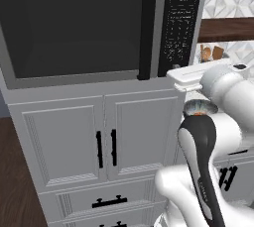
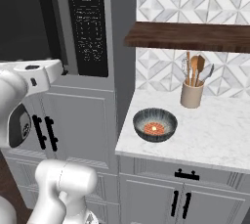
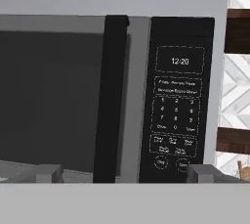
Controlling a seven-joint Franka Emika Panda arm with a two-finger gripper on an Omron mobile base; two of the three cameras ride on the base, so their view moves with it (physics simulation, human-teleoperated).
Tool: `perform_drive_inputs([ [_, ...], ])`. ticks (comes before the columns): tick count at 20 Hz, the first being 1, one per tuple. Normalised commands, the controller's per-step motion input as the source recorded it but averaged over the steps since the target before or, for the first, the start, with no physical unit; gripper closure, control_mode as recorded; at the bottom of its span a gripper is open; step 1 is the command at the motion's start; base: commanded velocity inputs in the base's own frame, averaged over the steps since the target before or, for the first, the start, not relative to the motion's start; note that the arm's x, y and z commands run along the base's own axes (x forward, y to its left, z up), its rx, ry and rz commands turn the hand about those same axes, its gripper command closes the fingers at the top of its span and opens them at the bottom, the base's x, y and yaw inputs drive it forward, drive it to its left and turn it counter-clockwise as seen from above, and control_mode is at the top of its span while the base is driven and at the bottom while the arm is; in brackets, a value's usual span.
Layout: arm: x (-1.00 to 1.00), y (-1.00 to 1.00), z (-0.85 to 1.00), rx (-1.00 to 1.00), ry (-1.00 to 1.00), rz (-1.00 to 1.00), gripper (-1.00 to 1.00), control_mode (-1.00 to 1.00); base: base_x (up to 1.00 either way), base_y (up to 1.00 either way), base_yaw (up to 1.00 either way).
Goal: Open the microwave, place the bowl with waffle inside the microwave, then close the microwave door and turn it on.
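Microwave door is shut in front of you, its black bar handle upright just left of the keypad panel. Your gripper faces that handle, jaws spread wide and holding nothing. Off to your right, the bowl sits on the marble counter with the waffle inside, near the utensil crock.

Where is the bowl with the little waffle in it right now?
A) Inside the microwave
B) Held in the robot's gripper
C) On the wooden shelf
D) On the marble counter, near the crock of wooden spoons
D: the bowl with the waffle in it sits on the marble counter, a little in front of the crock, while the microwave door is shut.
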Motion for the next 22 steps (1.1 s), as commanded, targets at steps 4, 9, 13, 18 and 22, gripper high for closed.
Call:
perform_drive_inputs([
  [4, 0.00, 0.37, 0.08, 0.00, -0.06, -0.09, -1.00, -1.00, 0.00, 0.00, 0.00],
  [9, 0.00, 0.28, 0.00, 0.01, 0.00, -0.10, -1.00, -1.00, 0.00, 0.00, 0.00],
  [13, 0.00, 0.08, -0.06, 0.06, 0.00, -0.07, -1.00, -1.00, 0.00, 0.00, 0.00],
  [18, 0.15, 0.00, -0.14, 0.03, 0.00, 0.00, -1.00, -1.00, 0.00, 0.00, 0.00],
  [22, 0.34, 0.00, -0.14, 0.00, 0.00, 0.00, -1.00, -1.00, 0.00, 0.00, 0.00],
])
